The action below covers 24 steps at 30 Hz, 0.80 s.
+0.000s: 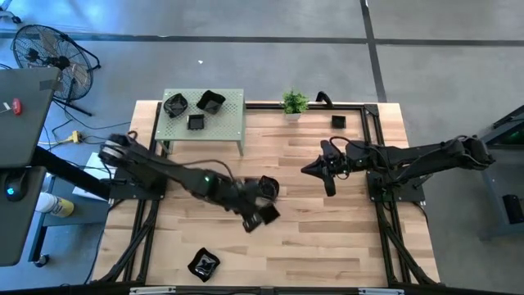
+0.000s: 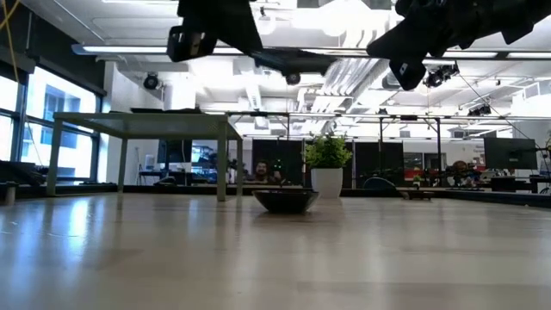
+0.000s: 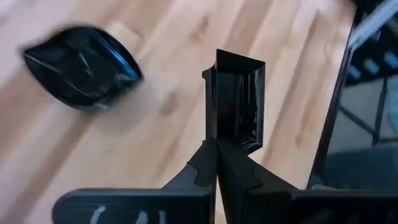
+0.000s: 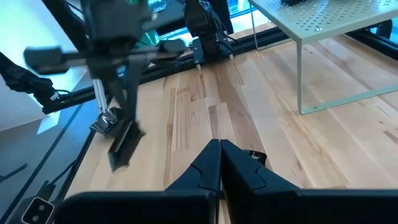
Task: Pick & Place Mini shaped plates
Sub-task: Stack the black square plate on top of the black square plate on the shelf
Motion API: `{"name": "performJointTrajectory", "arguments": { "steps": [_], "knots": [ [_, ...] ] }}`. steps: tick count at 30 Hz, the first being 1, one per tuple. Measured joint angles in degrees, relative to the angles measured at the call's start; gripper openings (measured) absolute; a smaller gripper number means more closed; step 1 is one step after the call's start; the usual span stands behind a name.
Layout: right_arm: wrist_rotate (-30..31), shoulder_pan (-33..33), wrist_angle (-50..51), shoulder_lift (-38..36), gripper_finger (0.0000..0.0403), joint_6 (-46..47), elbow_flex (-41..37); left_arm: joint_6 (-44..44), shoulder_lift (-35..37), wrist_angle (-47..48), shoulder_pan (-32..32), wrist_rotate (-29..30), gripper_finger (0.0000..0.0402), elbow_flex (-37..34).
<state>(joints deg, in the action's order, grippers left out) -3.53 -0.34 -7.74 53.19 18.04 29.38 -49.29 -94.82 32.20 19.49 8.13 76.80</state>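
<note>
My left gripper (image 1: 257, 213) hangs over the table's middle, shut on a small square black plate (image 1: 269, 215). The right wrist view shows this plate (image 4: 124, 147) clear of the wood below the left gripper (image 4: 129, 118). A second black plate (image 1: 268, 187) lies flat on the table beside it, and it shows as well in the low view (image 2: 286, 200). Another plate (image 1: 203, 264) rests near the table's near edge, and a small one (image 1: 338, 121) sits by the far right. Three plates (image 1: 196, 122) sit on the green stand. My right gripper (image 1: 328, 182) hovers right of centre, shut and holding nothing. My left gripper pinches the square plate by one side of its rim (image 3: 217, 124) between its two fingers (image 3: 202, 165). The fingers come from above, pointing down. The plate stands on edge, its hollow (image 3: 239, 99) facing sideways, hanging below the fingers and lifted clear of the table.
A pale green perforated stand (image 1: 233, 123) on thin legs occupies the far left of the table. A small potted plant (image 1: 295, 102) stands at the far edge. Black rails (image 1: 372, 131) frame the table's sides. Bare wood lies between the two grippers and toward the near right.
</note>
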Motion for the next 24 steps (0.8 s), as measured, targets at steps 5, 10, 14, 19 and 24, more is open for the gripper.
{"name": "performJointTrajectory", "arguments": {
  "steps": [5, 10, 14, 19, 24],
  "knots": [
    [0.1, 0.0, -0.3, 0.0, 0.0004, 1.4, 0.0, -0.4, 8.4, -4.4, -2.9, 1.5, 0.0000, -8.1],
    [0.2, 0.0, -0.4, 0.0, 0.0006, 2.5, 0.0, -1.8, 20.2, -5.7, -6.9, 2.7, 0.0000, -16.9],
    [2.2, 0.0, -0.4, 0.0, 0.0002, 2.7, 0.0, -2.0, 30.6, -4.6, -12.0, 4.2, 0.0000, -21.8],
    [5.9, 0.0, -0.5, 0.0, 0.0004, 3.5, 0.0, -2.0, 42.0, -1.0, -19.8, 4.4, 0.0000, -24.6],
    [8.4, 0.0, -0.4, 0.0, 0.0006, 6.0, 0.0, -2.8, 50.4, 6.0, -28.8, 4.2, 0.0000, -24.5]
  ]
}}
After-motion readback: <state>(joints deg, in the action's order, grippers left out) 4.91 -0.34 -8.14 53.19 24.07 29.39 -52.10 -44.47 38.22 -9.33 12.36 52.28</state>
